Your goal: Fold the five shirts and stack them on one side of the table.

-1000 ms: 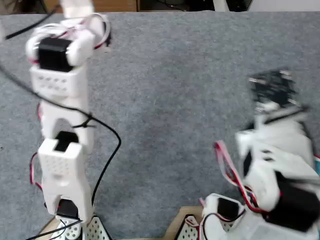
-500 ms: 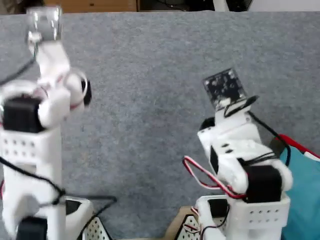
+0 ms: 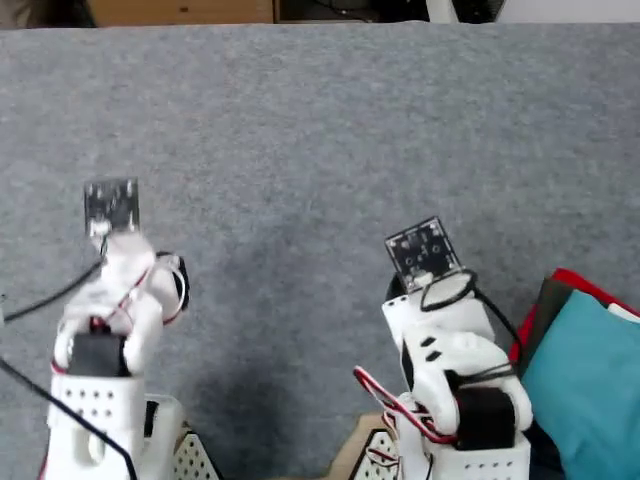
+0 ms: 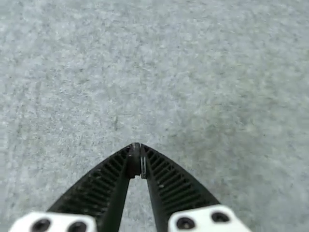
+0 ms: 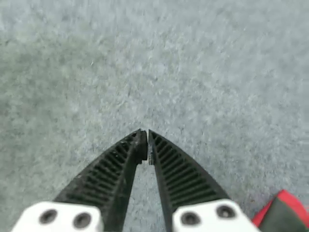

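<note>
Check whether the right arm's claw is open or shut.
Shut. The right claw has its two black fingers meeting at the tips, with nothing between them, over the grey table.

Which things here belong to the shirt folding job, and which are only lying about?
For the job:
shirt stack, teal on top
left gripper, shut, empty
right gripper, shut, empty

Not for the job:
grey table cover
wooden furniture behind the table
</note>
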